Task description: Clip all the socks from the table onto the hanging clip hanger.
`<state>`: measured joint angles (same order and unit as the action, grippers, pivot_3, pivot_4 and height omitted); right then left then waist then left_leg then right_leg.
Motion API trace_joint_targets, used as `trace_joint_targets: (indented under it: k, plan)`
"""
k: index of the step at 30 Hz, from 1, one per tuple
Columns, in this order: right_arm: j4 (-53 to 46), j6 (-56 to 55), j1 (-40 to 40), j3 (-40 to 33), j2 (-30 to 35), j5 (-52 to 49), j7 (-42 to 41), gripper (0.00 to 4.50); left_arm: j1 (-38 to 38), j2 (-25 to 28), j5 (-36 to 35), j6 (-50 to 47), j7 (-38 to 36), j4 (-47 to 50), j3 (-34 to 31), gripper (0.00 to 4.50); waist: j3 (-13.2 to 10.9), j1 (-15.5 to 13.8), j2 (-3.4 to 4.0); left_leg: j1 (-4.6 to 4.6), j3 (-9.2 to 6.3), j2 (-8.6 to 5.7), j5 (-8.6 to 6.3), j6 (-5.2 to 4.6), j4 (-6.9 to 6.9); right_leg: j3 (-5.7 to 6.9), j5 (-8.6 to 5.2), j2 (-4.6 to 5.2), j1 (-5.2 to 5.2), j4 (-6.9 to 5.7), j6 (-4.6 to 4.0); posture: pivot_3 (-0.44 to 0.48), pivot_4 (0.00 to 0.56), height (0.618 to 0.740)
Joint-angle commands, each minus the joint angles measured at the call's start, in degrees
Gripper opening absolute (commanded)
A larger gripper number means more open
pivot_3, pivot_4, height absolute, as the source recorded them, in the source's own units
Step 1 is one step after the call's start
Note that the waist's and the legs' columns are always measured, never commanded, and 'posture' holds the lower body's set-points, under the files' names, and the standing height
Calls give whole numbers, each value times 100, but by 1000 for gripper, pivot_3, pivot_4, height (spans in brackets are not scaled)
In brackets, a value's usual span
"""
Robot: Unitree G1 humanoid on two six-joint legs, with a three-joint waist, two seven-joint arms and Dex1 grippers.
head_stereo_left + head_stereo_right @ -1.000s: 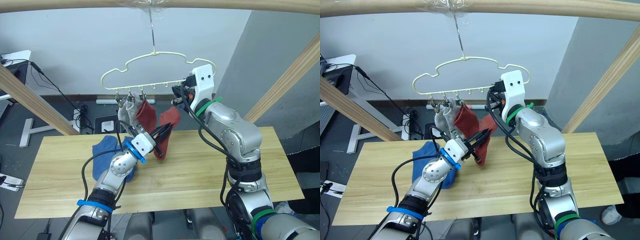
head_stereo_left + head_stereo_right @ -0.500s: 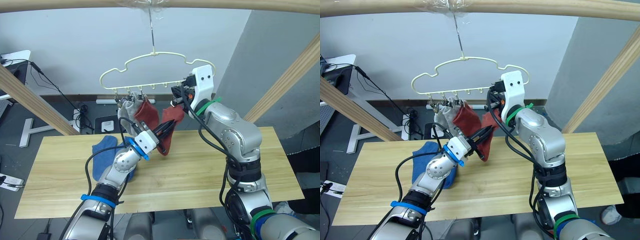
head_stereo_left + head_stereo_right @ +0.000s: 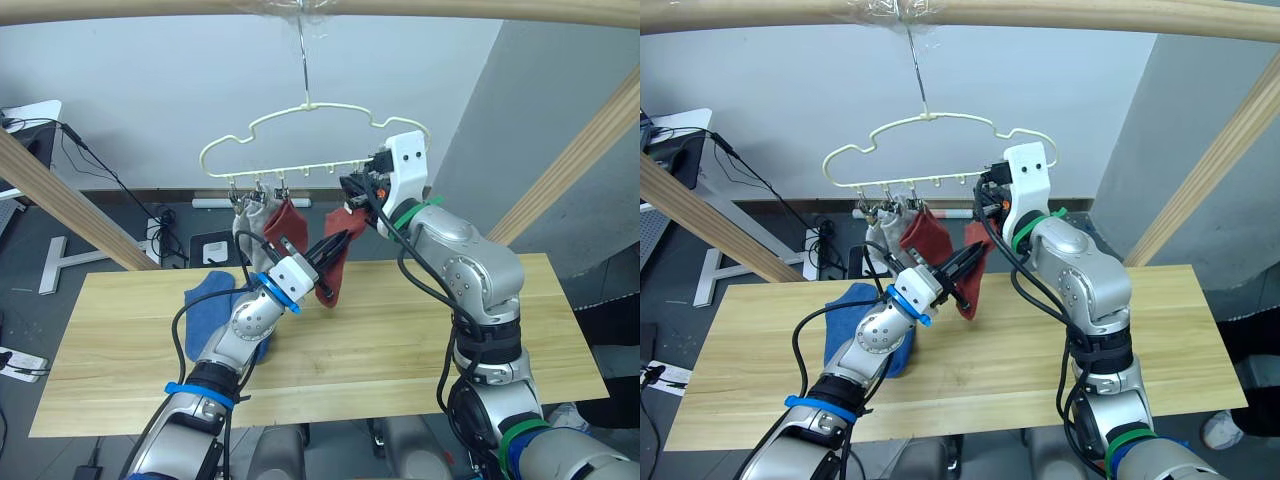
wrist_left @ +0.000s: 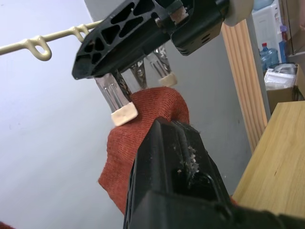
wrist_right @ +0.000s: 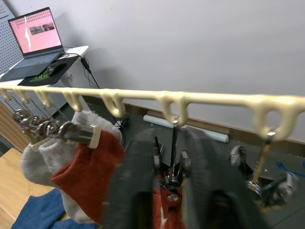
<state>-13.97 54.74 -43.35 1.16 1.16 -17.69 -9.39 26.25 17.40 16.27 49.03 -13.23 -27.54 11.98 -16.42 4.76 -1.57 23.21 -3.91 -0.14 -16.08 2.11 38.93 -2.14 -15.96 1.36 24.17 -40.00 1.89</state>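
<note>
Now the second rust-red sock is rising to the clip hanger, its cuff arriving at the fourth clip. The left gripper is reaching up from the worktop, fingers clamped on it. The right gripper, raised beside the hanger, is easing off that clip to let it shut.

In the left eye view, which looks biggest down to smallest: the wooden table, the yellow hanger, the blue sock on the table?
1. The table, by far the widest.
2. The hanger, spanning the middle of the view.
3. The blue sock, though the left arm partly covers it, so its full size is unsure.
</note>
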Motion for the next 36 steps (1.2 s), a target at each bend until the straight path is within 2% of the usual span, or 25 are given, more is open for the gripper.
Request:
trace_joint_targets:
  k: [1,2,5,9,12,17,20,23,29,36]
  plan:
    - [-295,25,-38,-54,-4,-90,36,1859,36,67,-76,178,-203,120,147,0,0,0,0,0,0,0,0,0,0,0,0,0,0,0,0,-65,245,720]
    - [-314,39,-35,-53,4,-93,38,1859,6,102,-206,106,-411,156,217,0,0,0,0,0,0,0,0,0,0,0,0,0,0,0,0,-66,244,720]
    - [-423,71,9,-24,57,-99,21,1915,-52,123,-451,-62,-696,219,260,613,0,1,0,0,1,0,0,0,0,-1,0,0,1,1,0,-68,243,720]
    - [-724,228,115,0,245,-144,-67,1915,-97,113,-435,-122,-614,277,141,1671,0,0,0,1,0,0,0,0,0,0,0,0,1,2,0,-65,241,720]
    - [-1176,444,257,-22,566,-247,-223,1915,-233,208,-751,-529,-886,400,82,1671,0,-2,0,4,-4,0,0,0,0,1,0,0,0,3,0,-62,242,720]
    - [-1793,539,570,-9,1215,-355,-541,1915,-701,777,-1868,-1377,-2296,1068,179,1671,0,16,0,5,-4,1,0,0,-2,1,0,-1,2,3,0,-63,248,720]
    - [-2061,406,842,34,1537,-235,-554,1915,-845,1203,-2824,-2437,-3074,1793,-61,1671,0,10,0,6,-8,3,0,0,-3,0,-1,-2,2,5,0,-57,250,720]
    - [-2126,342,957,21,1593,-130,-425,1915,-859,1508,-3446,-3296,-3562,2339,-234,1671,0,4,1,9,-17,2,1,0,-1,-1,-1,-2,0,3,0,-50,252,720]
    - [-1836,28,924,186,1490,183,-176,1915,-592,2130,-4518,-5153,-4147,3313,-744,1671,-1,7,0,7,-17,0,2,-1,0,0,-1,-5,-2,2,0,-35,252,720]
    - [-1120,-468,733,339,1321,524,-52,1915,-257,2415,-4876,-6116,-4351,3902,-1056,1671,-1,-5,0,7,-13,-4,2,-1,-1,1,-1,-7,-2,6,1,-24,252,720]
